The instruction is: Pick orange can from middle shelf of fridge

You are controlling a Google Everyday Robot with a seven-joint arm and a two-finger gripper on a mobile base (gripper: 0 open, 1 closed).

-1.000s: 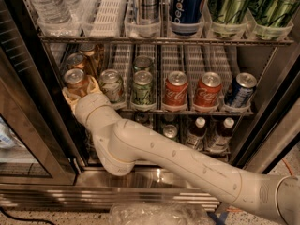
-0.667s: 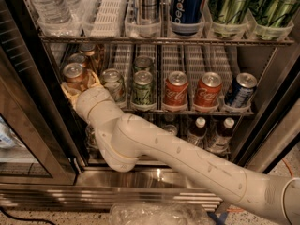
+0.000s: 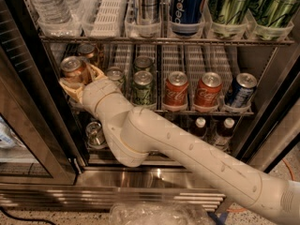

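Observation:
The fridge (image 3: 154, 175) stands open in front of me. My gripper (image 3: 78, 81) has reached to the far left of the middle shelf (image 3: 206, 111) and is shut on the orange can (image 3: 73, 70), its tan fingers (image 3: 97, 72) wrapped around the can's sides. The can's silver lid shows above the fingers. The can leans a little toward me, and I cannot tell whether it still touches the shelf. A second orange can (image 3: 87, 51) stands behind it in the same lane.
On the middle shelf stand green-and-white cans (image 3: 143, 88), two red Coca-Cola cans (image 3: 176, 91), and a blue can (image 3: 240, 91). Above are water bottles (image 3: 47, 6), a Pepsi can (image 3: 186, 6) and green cans (image 3: 229, 6). Small brown bottles (image 3: 200, 125) sit on the lowest rack.
The gripper and the orange can have drawn slightly forward and up at the left end of the shelf. The arm has shifted with them.

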